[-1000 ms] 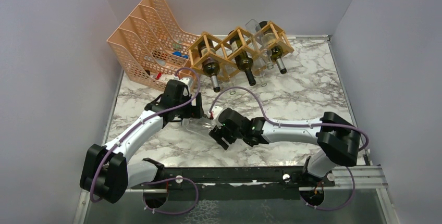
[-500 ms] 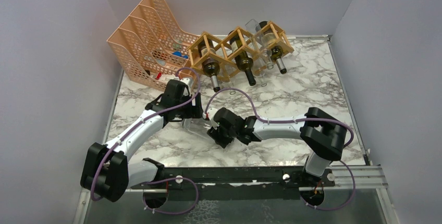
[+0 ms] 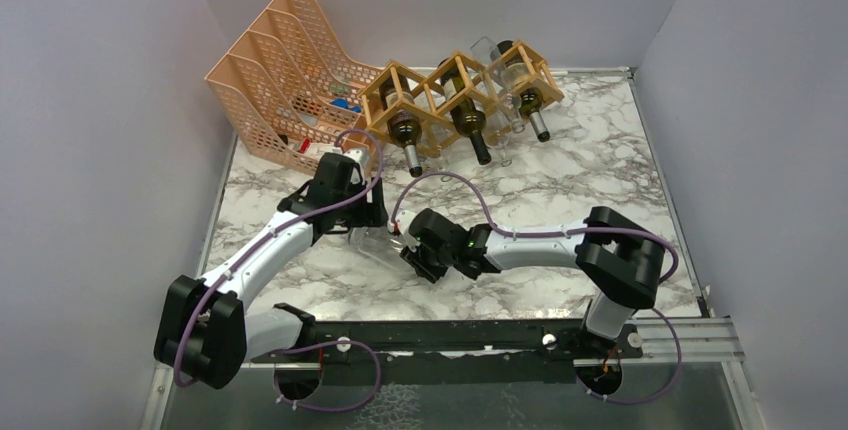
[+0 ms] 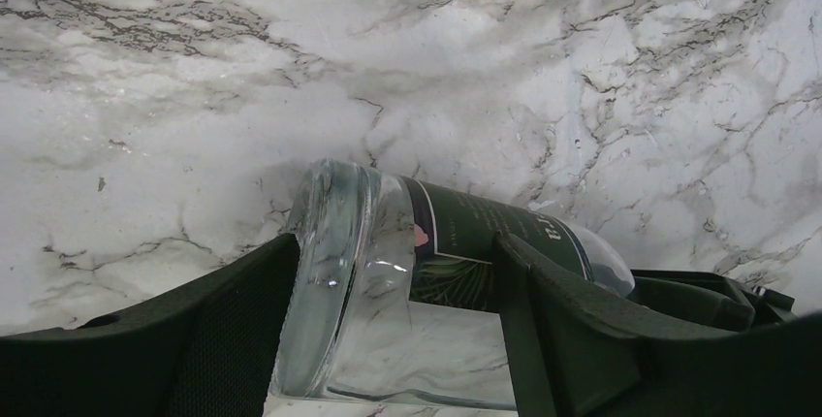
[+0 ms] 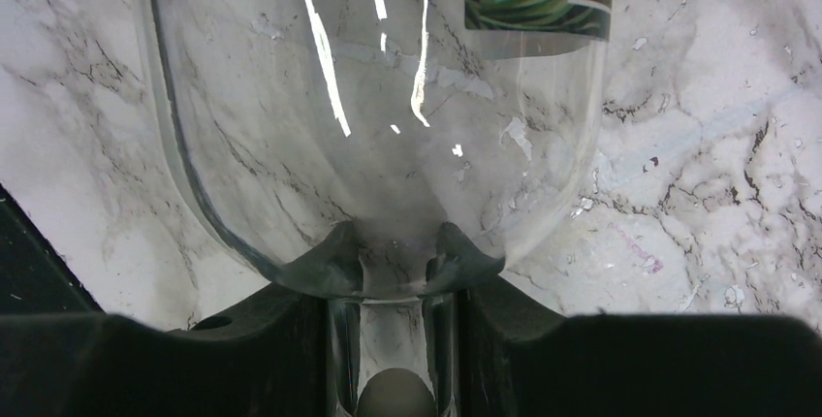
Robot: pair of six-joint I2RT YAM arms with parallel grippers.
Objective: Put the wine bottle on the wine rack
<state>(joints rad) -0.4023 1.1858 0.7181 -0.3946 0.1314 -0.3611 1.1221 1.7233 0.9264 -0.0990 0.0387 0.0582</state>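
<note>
— So where is the wine bottle?
— Lying flat on the table, well apart from the wine rack.
— And the arms?
— Both bend low toward the middle. The left gripper is open over its fat end, and the right gripper pinches its neck.

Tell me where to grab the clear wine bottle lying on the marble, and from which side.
The clear wine bottle lies on its side, so I'd come from above: pinch the narrow neck by the shoulder and straddle the wide body near the base. Round glass, so grip across the axis.
</note>
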